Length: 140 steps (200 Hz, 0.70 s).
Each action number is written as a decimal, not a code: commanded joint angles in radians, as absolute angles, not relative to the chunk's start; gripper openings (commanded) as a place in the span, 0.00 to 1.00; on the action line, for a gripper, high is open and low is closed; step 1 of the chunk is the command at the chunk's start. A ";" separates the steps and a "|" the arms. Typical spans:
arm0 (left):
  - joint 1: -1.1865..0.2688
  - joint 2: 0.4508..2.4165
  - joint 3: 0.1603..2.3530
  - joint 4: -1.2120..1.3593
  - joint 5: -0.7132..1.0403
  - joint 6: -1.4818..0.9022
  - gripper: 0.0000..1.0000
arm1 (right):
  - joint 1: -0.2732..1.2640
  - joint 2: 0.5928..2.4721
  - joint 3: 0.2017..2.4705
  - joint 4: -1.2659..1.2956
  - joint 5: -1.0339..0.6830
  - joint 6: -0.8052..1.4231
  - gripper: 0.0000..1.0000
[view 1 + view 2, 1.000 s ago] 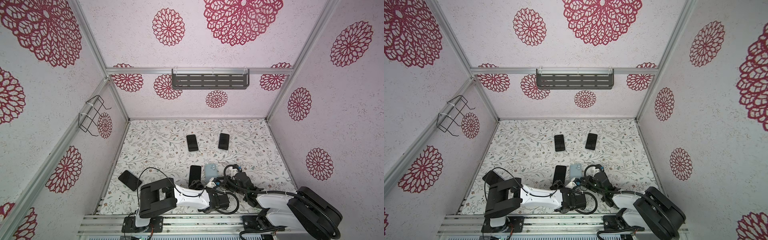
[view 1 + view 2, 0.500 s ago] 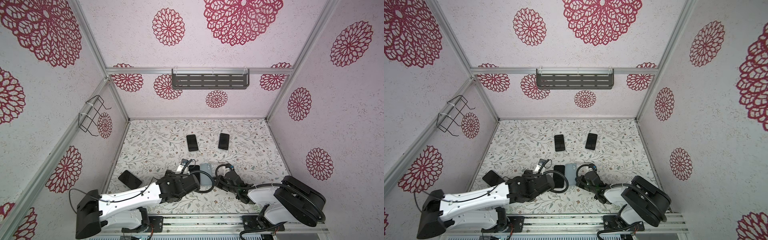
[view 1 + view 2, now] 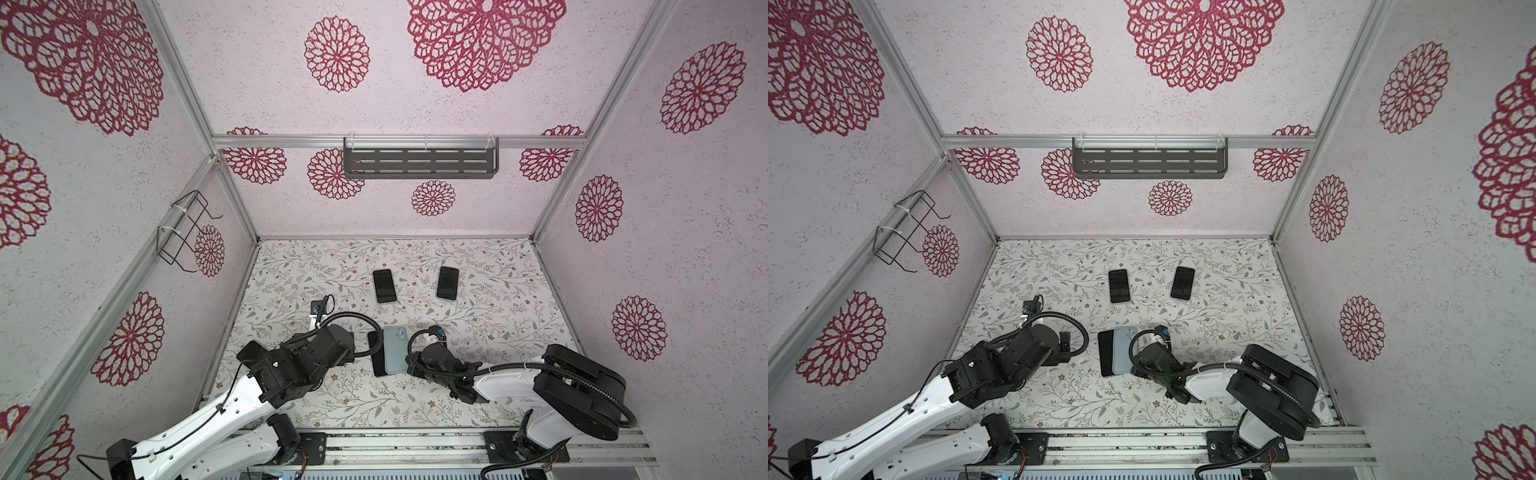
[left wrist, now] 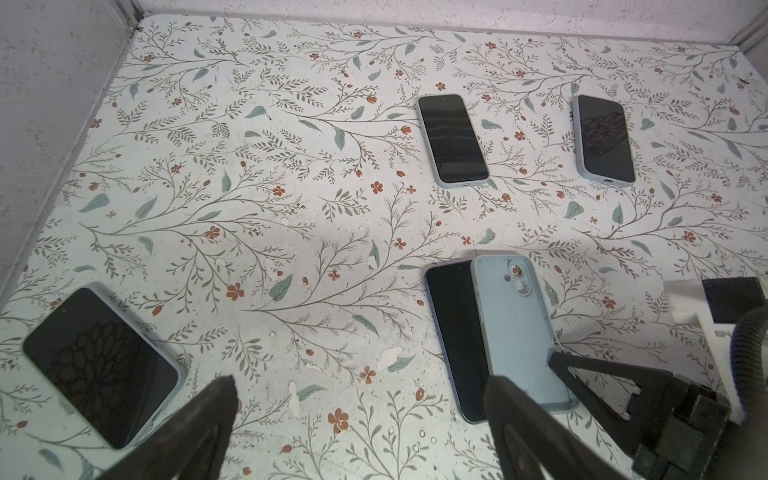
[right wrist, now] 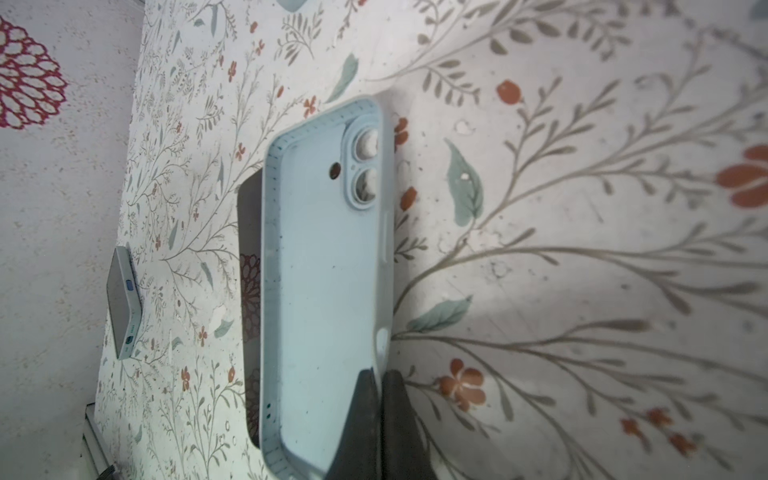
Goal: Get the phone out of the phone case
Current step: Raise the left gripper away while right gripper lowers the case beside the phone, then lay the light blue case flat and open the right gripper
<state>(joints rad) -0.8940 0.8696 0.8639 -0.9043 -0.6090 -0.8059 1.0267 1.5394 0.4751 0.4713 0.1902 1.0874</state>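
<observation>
Left jaws just backed off, spread wide. Bare phone [image 4: 455,332] lies ahead of them, tucked half under the blue phone case [image 4: 519,332], right jaws pinching its rim. Basically out!

Grey slotted shelf [image 3: 419,157], black wire rack [image 3: 184,232], floral tabletop [image 3: 332,257]

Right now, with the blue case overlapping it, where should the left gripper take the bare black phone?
Probably the free long edge of the phone, coming from the left arm's side with the open left gripper. The case, pinched by the right gripper, covers the other long edge.
</observation>
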 commanded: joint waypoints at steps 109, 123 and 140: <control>-0.885 0.933 0.957 -0.903 -0.582 -0.772 0.97 | 0.939 1.434 0.516 0.208 0.265 0.758 0.00; -0.884 0.927 0.961 -0.903 -0.587 -0.775 0.97 | 0.953 1.472 0.519 0.254 0.241 0.789 0.00; -0.885 0.919 0.964 -0.899 -0.587 -0.776 0.97 | 0.981 1.512 0.524 0.307 0.229 0.831 0.00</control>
<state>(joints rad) -0.8909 0.9329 0.9344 -0.9089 -0.5838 -0.7856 0.9482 1.4651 0.4973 0.2405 0.2642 0.8135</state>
